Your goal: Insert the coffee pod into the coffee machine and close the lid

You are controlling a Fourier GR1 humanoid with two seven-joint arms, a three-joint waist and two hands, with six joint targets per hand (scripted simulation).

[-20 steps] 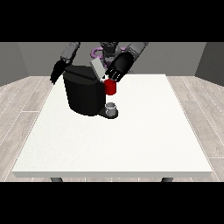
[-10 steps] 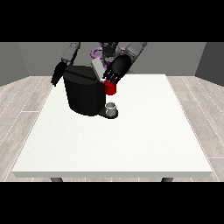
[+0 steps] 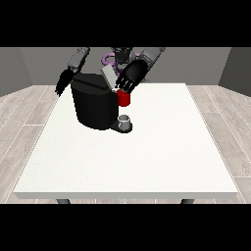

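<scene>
Sitting in the upper-left part of the white table (image 3: 147, 157): black coffee machine (image 3: 93, 105), roughly left of frame centre. Its grey lid (image 3: 109, 77) is tilted up at the machine's top right edge, not closed.

Hand at the view's right (image 3: 130, 78) is above the machine's front right corner, fingers pointing down towards a red thing at the machine (image 3: 124, 98); fingertips look to be at or just over its top. Can't tell whether the fingers are curled on anything or just extended, too small to read.

Hand at the view's left (image 3: 63, 83) hangs beside the machine's upper left edge, near the table's far left corner, fingers pointing down and looking straight, holding nothing. Can't tell if it touches the machine body.

Small grey thing (image 3: 125, 120) sits on the machine's base, directly below the red thing. Can't tell whether that is the pod or a cup.

Robot torso is behind the machine at the top centre of the frame, both arms reaching forward over the table's far edge.
</scene>
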